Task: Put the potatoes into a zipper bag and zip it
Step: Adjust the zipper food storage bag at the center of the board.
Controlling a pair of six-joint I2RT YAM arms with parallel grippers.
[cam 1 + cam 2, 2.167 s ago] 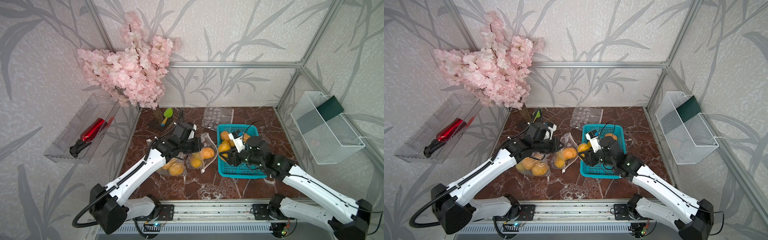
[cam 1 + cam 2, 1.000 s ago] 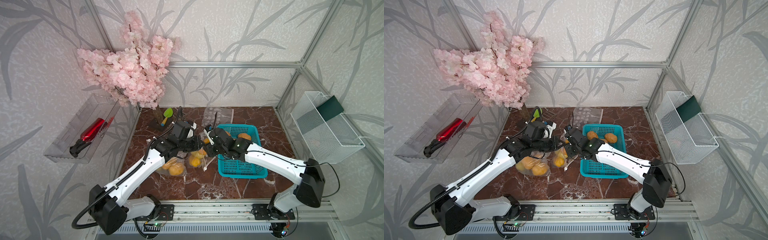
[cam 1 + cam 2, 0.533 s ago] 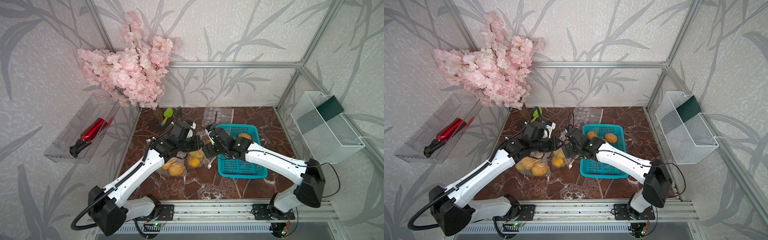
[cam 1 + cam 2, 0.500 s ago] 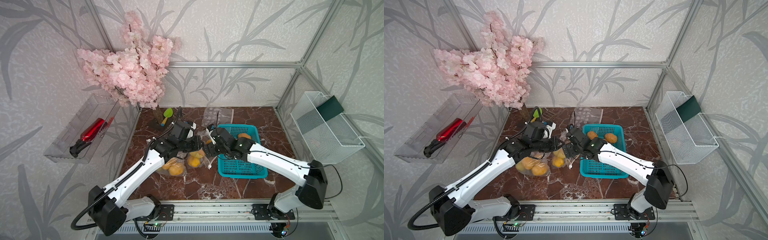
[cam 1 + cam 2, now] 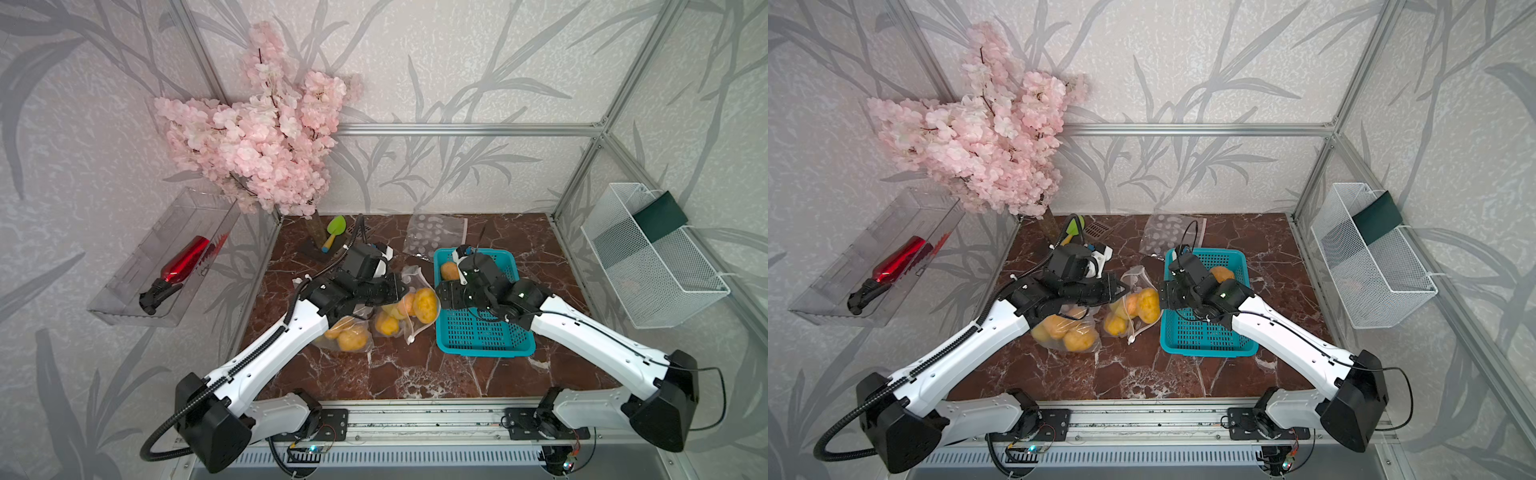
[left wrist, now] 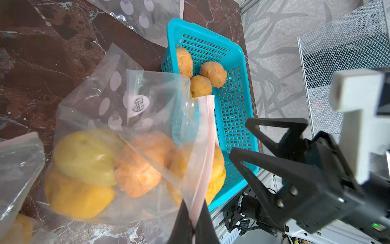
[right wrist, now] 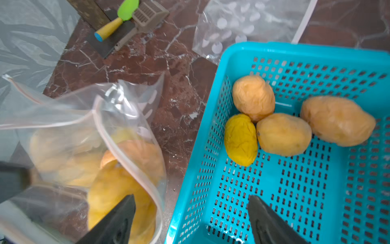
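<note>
Both top views show the left gripper clenched on the rim of a clear zipper bag. The bag holds several potatoes and sits just beside a teal basket. The right gripper hangs at the basket's bag-side edge, jaws spread, grasping nothing. A second bag of potatoes lies under the left arm.

Left wrist view: black fingertips pinch the bag's pink zip strip; three potatoes show in the basket.

Right wrist view: the spread fingers straddle the bag's mouth and the basket wall; four potatoes lie loose in the basket.
</note>
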